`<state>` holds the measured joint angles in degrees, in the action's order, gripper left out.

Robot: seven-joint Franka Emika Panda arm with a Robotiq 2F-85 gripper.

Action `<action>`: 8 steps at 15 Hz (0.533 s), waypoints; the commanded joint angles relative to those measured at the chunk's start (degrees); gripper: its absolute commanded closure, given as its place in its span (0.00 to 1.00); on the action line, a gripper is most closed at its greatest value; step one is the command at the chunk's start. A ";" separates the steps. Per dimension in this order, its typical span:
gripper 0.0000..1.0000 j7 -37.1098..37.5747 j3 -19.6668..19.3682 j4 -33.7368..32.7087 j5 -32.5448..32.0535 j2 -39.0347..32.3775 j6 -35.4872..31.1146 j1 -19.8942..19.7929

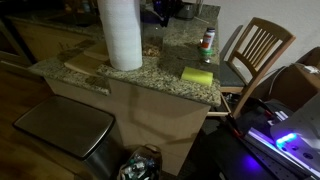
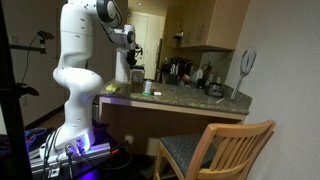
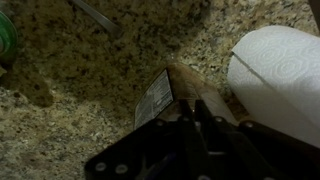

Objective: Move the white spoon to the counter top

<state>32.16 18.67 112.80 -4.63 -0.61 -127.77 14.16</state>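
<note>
In the wrist view, right of a green bottle [image 3: 5,35], a slim pale handle, probably the spoon [image 3: 98,14], lay on the counter [image 3: 70,90]. It looked light, stiff and slippery, best pinched mid-handle. Only that greyish-white strip showed. The gripper [image 3: 185,102] hung nearby; it was nearly closed; whether on something, I couldn't tell. Rightmost stood a towel roll [image 3: 280,70].

Towel roll [image 3: 280,65] — seemingly open counter top [image 3: 80,90]
</note>
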 commanded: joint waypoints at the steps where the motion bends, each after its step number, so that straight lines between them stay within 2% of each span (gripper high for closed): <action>1: 0.97 0.10 -1.01 -0.56 -3.02 0.58 4.61 0.87; 4: 0.97 -4.14 -1.07 -1.70 -4.18 2.95 11.74 0.70; 8: 0.97 -14.34 -1.87 -1.10 -0.33 10.64 19.15 0.09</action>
<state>24.93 18.15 110.62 -7.81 3.90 -113.77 14.16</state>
